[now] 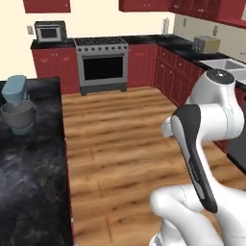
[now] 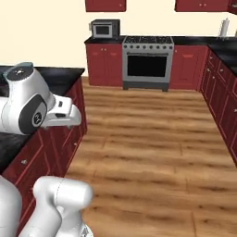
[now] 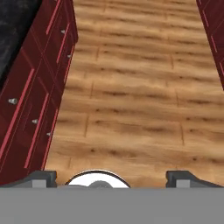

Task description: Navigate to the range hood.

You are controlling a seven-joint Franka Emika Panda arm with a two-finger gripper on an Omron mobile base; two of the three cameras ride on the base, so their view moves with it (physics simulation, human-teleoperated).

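**Gripper hangs open over bare floor, stove far ahead**

Gripper (image 3: 112, 178) fingertips sit wide apart at the bottom corners of the hand view, holding nothing, with the wood floor (image 3: 131, 87) spread beneath them. Red cabinet fronts (image 3: 30, 109) of the island run down the left edge of that view, and another red cabinet edge shows at the upper right.

From the left base view the arm (image 1: 202, 139) fills the lower right. The stove (image 1: 102, 62) stands at the upper middle against the cream wall, with the microwave (image 1: 50, 31) on the counter at its left. A stand mixer (image 1: 17, 103) sits on the black island counter (image 1: 29, 182) at the left edge. A toaster (image 1: 206, 44) rests on the counter at the upper right, close to the sink (image 1: 226, 65).

From the right base view the stove (image 2: 148, 62) is at the upper middle, the microwave (image 2: 104, 28) left of it. I cannot make out the range hood above the stove in either base view; red upper cabinets (image 2: 105, 4) line the top edge.
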